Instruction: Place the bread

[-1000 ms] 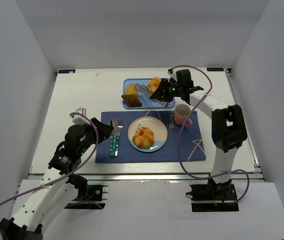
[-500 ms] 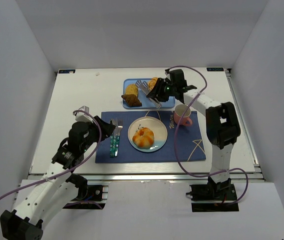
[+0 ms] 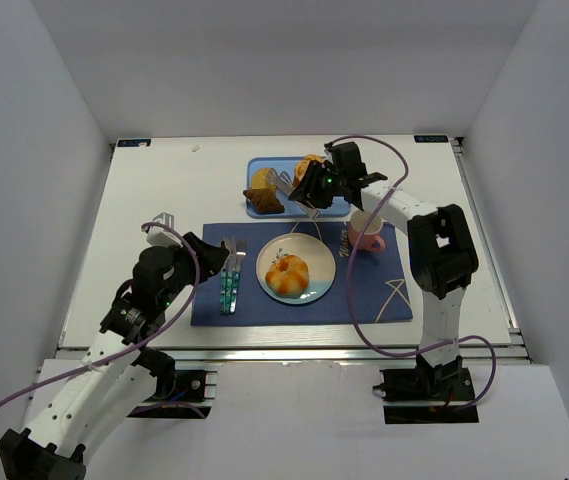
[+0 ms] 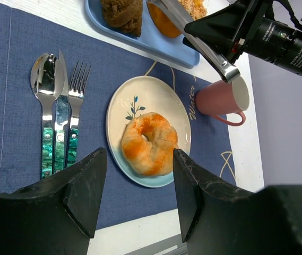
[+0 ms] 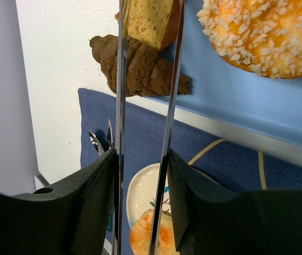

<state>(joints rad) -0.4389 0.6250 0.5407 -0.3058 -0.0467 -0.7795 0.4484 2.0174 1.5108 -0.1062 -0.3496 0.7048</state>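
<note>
Since a second ago, the right claw (image 3: 314, 187) has slid a bit to the left above the blue tray (image 5: 235, 101). The left claw (image 4: 138, 154) has hardly moved.

The right claw is closed on the handle end of a pair of metal tongs (image 5: 121, 79). The two arms of the tongs are apart. They reach out over the left end of the tray, one on each side of a tan slice (image 5: 148, 24), with a brown roll (image 5: 140, 66) just under them. The tips run out of the picture, so I cannot tell if they touch any bread.

A sugar bun (image 5: 262, 32) sits on the tray too, to the right of the tongs.

One more piece, a ring bread (image 4: 149, 143), lies on the white plate (image 4: 127, 103) in the middle of the blue mat (image 4: 18, 79).

The left claw is open and holds nothing. It hangs above the left side of the mat, near the spoon (image 4: 43, 74), knife (image 4: 62, 106) and fork (image 4: 76, 90). These lie side by side.

A pink cup (image 4: 219, 98) stands at the right of the plate. All of it rests on the white worktop (image 3: 164, 190).
</note>
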